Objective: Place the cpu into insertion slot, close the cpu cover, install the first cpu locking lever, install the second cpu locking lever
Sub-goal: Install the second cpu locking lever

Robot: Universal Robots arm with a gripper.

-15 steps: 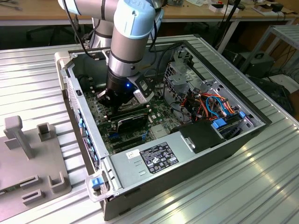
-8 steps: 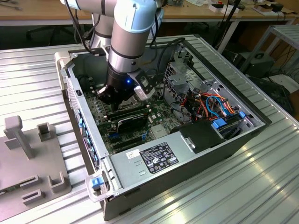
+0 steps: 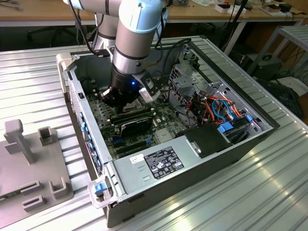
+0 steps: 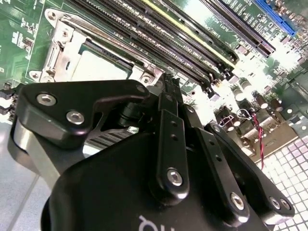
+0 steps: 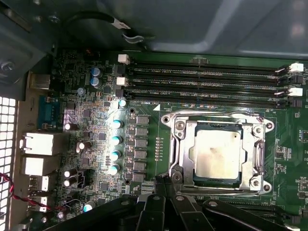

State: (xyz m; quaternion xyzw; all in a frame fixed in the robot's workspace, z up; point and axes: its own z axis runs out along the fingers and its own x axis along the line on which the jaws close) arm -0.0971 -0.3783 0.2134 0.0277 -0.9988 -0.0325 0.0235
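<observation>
An open computer case [image 3: 168, 159] lies on its side on a ribbed metal bench [image 3: 269, 192], and the robot arm [image 3: 137, 33] reaches down into it from above. In the exterior view the claw [image 3: 117, 100] hangs low over the green circuit board [image 3: 108, 127], towards the exterior view's left half of the case, with black card slots just beside it.

In the first wrist view the cpu [image 5: 217, 152] already sits in the insertion slot [image 5: 179, 155], its silver-grey top face showing through the square window of the cpu cover [image 5: 255, 153], which lies flat down around the chip (a few smudges mark the metal face). The long black memory slots [image 5: 207, 82] run just beside the socket, and a column of small blue-topped capacitors [image 5: 116, 139] stands on the board near its other side.

The claw [image 5: 168, 192] shows in both wrist views as black linkage bars; its two fingers come together to a narrow point, pressed closed with nothing between them, right at the edge of the socket frame. In the second wrist view the claw [image 4: 169, 89] has that tip next to a corner of the cpu cover [image 4: 60, 45], with the cpu [image 4: 98, 67] partly hidden behind the black knuckle.

A grey plastic fixture [image 3: 33, 163] with upright posts rests on the bench, well apart from the case.
</observation>
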